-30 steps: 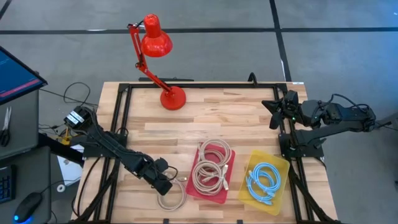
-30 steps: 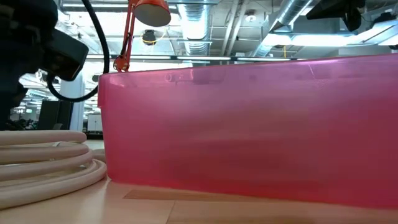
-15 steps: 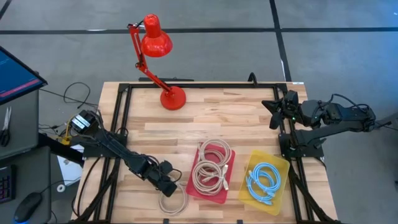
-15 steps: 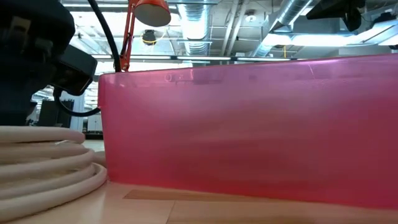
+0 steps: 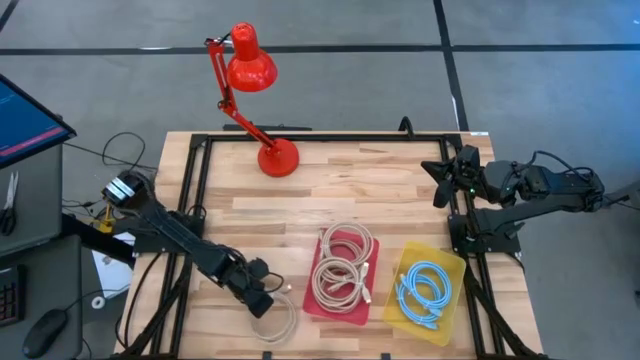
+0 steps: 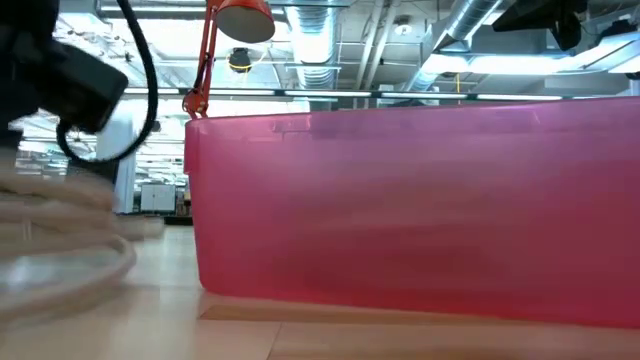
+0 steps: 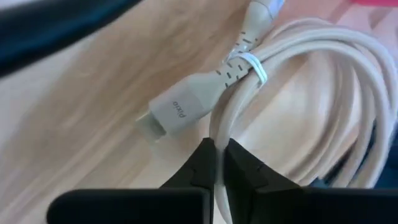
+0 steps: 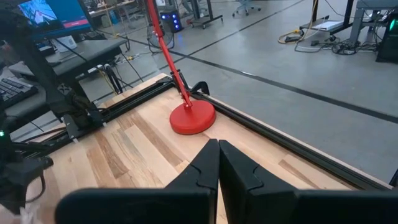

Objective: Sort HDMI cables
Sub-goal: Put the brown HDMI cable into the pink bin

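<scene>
Gripping one strand of a beige HDMI cable coil (image 7: pixel 298 99) between my left gripper (image 5: pixel 262 296) fingertips, I find the jaws pinched tight on it, near the front edge of the table (image 5: pixel 400 190) and just left of the red bin (image 5: pixel 312 300). In my left wrist view the strand runs down between the two dark fingers (image 7: pixel 200 168); the coil is bound by a white tie (image 7: pixel 254 67), and its grey plug (image 7: pixel 180 109) lies against the wood. From above, the coil (image 5: pixel 276 318) hangs in a loop below my gripper, beside the red bin and outside it. The red bin holds three more beige coils (image 5: pixel 340 272). The yellow bin (image 5: pixel 455 312), a little to the right of the red one, holds the light blue coils (image 5: pixel 424 292). My right gripper (image 5: pixel 441 175) waits at the table's right edge, well apart from both bins, its fingers (image 8: pixel 205 168) closed on nothing and pointed toward the base of the red lamp (image 8: pixel 193 118). The low view shows the red bin's wall (image 6: pixel 420 210) and a blurred beige coil (image 6: pixel 60 240) to its left.
</scene>
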Available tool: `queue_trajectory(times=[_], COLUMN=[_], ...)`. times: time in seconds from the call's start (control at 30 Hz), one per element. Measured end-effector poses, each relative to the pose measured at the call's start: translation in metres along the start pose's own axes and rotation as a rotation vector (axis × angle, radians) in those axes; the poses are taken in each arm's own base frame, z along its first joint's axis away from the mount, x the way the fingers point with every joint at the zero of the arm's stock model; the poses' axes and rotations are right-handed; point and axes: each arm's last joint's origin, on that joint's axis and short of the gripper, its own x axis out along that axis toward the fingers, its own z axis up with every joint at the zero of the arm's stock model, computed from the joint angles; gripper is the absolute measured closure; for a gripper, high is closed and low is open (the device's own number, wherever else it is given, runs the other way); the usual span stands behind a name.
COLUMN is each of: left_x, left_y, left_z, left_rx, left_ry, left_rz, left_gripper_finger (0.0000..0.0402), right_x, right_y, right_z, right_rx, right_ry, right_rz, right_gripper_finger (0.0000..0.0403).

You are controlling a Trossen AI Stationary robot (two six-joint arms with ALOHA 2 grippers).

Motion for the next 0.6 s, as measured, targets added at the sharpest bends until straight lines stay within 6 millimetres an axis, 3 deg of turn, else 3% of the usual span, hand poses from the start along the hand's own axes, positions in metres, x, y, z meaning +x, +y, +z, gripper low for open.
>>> queue_trajectory(times=[0.23, 0.6], left_x=[-0.048, -0.114], left_y=[0.008, -0.004], left_z=[-0.001, 0.026], left_rx=[-0.012, -0.158], left_ry=[-0.026, -0.525], left_rz=[-0.018, -0.257], left_gripper_finger=[0.0389, 0.0389], right_x=[0.0, 0.0], right_y=[0.0, -0.002], right_z=[0.0, -0.003], right_rx=[-0.011, -0.036], right_ry=[0.003, 0.029], right_rz=[-0.001, -0.016], right_gripper_finger=[0.0403, 0.0403])
